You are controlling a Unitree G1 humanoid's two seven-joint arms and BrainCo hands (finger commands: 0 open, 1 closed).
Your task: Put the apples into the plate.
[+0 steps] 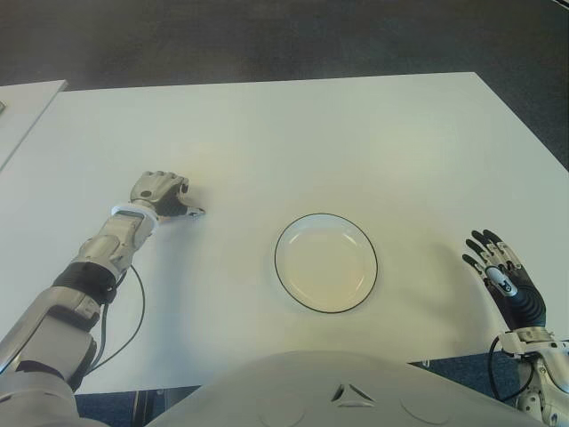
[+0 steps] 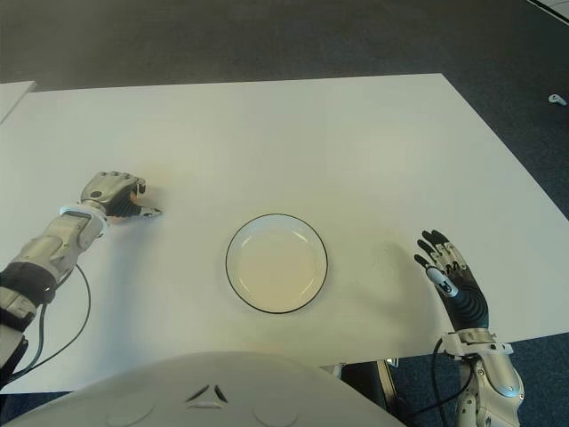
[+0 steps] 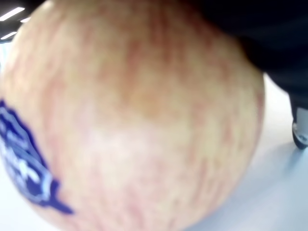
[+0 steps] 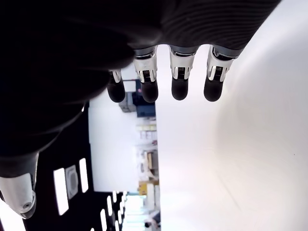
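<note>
A pale yellow-red apple (image 3: pixel 130 120) with a blue sticker (image 3: pixel 24 168) fills the left wrist view, held close in my left hand. In the eye views my left hand (image 1: pixel 164 194) is curled down on the white table (image 1: pixel 311 133), left of the plate, and it hides the apple. The white plate (image 1: pixel 325 262) with a thin dark rim lies near the table's front middle and holds nothing. To the right of the plate, my right hand (image 1: pixel 498 262) shows by the front edge, its fingers (image 4: pixel 179 82) spread and holding nothing.
A black cable (image 1: pixel 133 302) loops from my left forearm over the table's front left. A second white surface (image 1: pixel 22 107) shows at the far left. Dark carpet lies beyond the table, with a small white object (image 2: pixel 556 99) on it at the right.
</note>
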